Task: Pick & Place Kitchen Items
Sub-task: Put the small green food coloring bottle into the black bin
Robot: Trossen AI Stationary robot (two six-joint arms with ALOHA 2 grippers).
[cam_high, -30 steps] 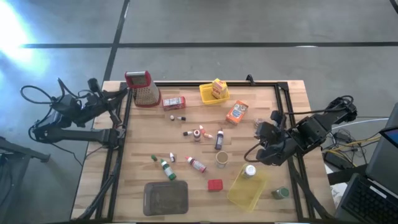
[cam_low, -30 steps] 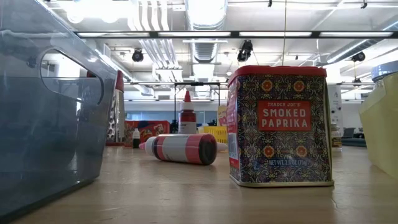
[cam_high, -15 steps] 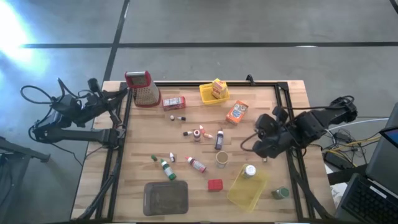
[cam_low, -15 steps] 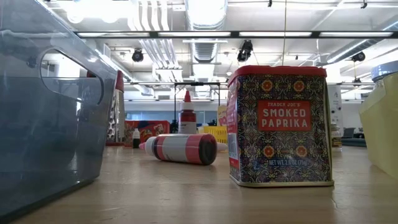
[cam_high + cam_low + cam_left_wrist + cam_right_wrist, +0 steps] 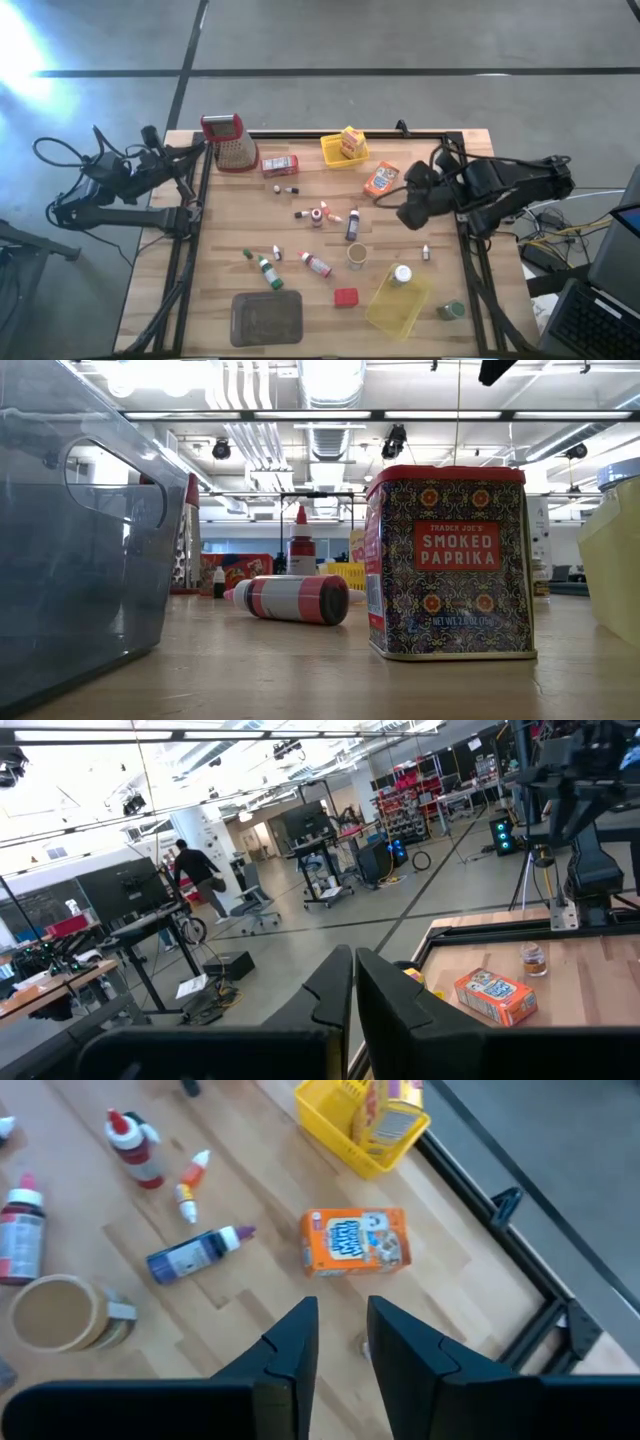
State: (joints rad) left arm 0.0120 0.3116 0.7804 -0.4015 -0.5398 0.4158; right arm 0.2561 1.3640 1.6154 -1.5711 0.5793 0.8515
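Hovering right jaws (image 5: 340, 1342) slightly parted, empty, over flat orange cardboard box (image 5: 355, 1241) right of centre | lining up pick | left jaws (image 5: 352, 988) clenched, parked off-surface far left

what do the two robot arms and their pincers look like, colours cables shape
Both arms are dark, near-black, built of blocky jointed segments. Loose black cables loop beside the left arm and trail off the right arm. The left pincer and right pincer each have two flat, angular dark fingers with no markings visible.
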